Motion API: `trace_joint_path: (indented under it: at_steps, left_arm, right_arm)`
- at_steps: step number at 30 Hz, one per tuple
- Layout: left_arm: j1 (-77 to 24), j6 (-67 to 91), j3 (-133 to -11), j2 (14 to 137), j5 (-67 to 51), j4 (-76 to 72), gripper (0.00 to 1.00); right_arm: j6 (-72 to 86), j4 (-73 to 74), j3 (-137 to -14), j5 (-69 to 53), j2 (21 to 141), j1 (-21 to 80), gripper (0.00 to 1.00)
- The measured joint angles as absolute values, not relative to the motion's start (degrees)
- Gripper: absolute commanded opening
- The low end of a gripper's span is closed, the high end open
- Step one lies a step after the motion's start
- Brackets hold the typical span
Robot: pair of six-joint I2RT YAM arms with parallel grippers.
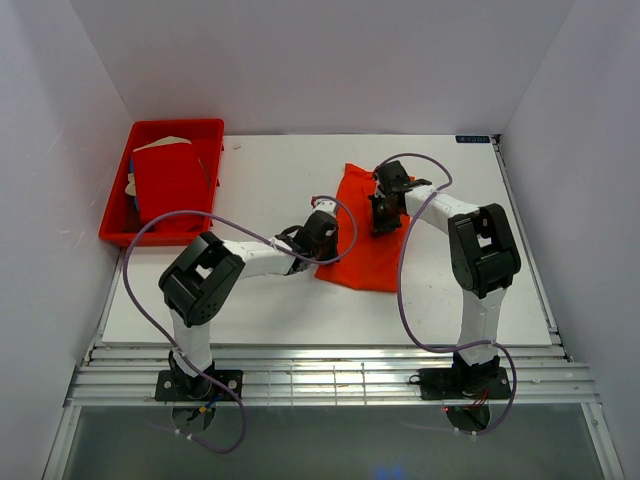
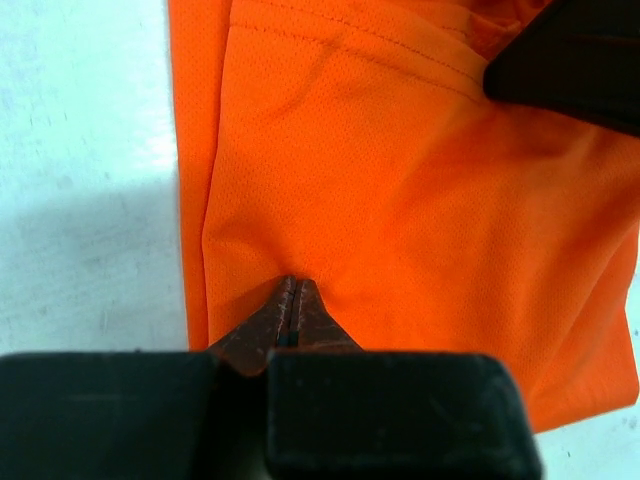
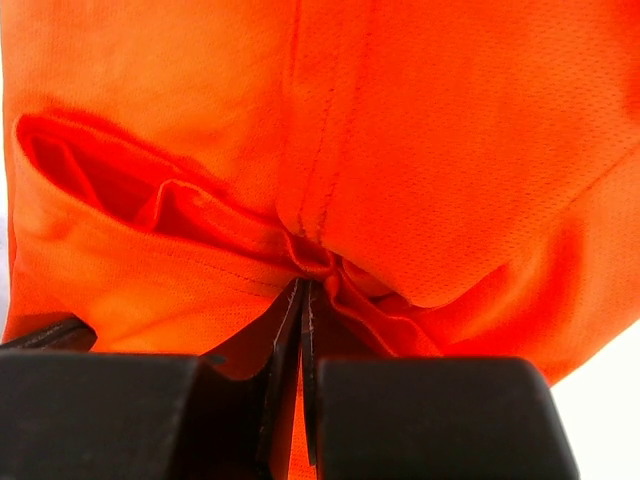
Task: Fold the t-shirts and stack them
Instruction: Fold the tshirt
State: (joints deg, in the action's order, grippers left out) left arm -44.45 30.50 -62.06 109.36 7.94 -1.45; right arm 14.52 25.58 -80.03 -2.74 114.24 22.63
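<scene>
The orange t-shirt [image 1: 365, 240] lies mid-counter [image 1: 270, 180], its left edge pinched in the closed left end effector [image 2: 293, 305] and a bunched hem clamped by the right end effector [image 3: 303, 295], while the red t-shirt [image 1: 170, 185] rests in the far-left tray [image 1: 175, 126].

Body: left arm [image 1: 255, 260] and right arm [image 1: 440, 207], white tube links between boxy black joint housings. Two bases [image 1: 197, 385]: black plates. Two cables [image 1: 135, 270]: purple, one looping loosely along each arm. The left gripper [image 2: 291, 287] and right gripper [image 3: 303, 290] have matte black block bodies. Thin flat fingers [image 2: 265, 335]: dark, the left pair reddish-brown.
</scene>
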Motion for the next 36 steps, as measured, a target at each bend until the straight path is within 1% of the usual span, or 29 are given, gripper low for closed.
trace_joint_path:
  at_steps: [8, 22, 24, 27, 28, 30, 31, 32, 33, 34, 35, 36]
  left_arm:
    - [-46.57, 34.09, -55.48, 104.40, 7.94, -2.15, 0.00]
    - [-47.75, 37.17, -54.96, 102.98, 7.99, -0.03, 0.00]
    - [-47.99, 37.32, -55.13, 102.08, 8.08, 2.28, 0.00]
    - [-48.23, 37.36, -55.55, 99.37, 9.21, 6.72, 0.00]
    - [-48.23, 37.41, -55.88, 98.10, 9.85, 8.12, 0.00]
    - [-48.25, 37.41, -56.86, 94.85, 11.46, 10.59, 0.22]
    - [-48.25, 37.43, -57.49, 93.21, 12.21, 11.53, 0.37]
    - [-48.25, 37.23, -58.17, 91.57, 12.93, 12.32, 0.51]
    - [-48.23, 37.21, -58.65, 90.04, 13.28, 12.80, 0.69]
    - [-48.23, 37.15, -58.92, 88.64, 13.63, 13.21, 0.72]
    - [-48.18, 37.52, -58.94, 87.31, 13.85, 13.47, 0.74]
    - [-48.18, 37.78, -58.81, 86.21, 13.78, 13.74, 0.79]
  right_arm:
    - [14.33, 28.08, -82.06, -2.72, 114.78, 23.16, 0.08]
    - [14.20, 29.26, -82.72, -2.98, 115.11, 23.20, 0.08]
    - [14.02, 30.22, -82.70, -2.79, 114.26, 23.42, 0.13]
    - [13.63, 31.66, -82.00, -1.34, 109.80, 23.97, 0.32]
    - [13.58, 31.81, -81.19, -0.47, 107.04, 24.14, 0.43]
    - [13.61, 32.10, -79.15, 0.75, 100.05, 24.53, 0.49]
    - [13.74, 31.68, -77.78, 1.17, 96.18, 24.56, 0.56]
    - [14.13, 31.11, -75.96, 1.54, 92.18, 24.71, 0.61]
    - [14.48, 31.09, -74.02, 1.76, 88.33, 24.88, 0.64]
    - [14.83, 31.07, -71.94, 1.93, 85.01, 25.06, 0.68]
    - [15.25, 31.09, -69.73, 2.09, 82.24, 25.21, 0.69]
    - [15.99, 30.61, -66.63, 2.22, 79.57, 25.30, 0.70]
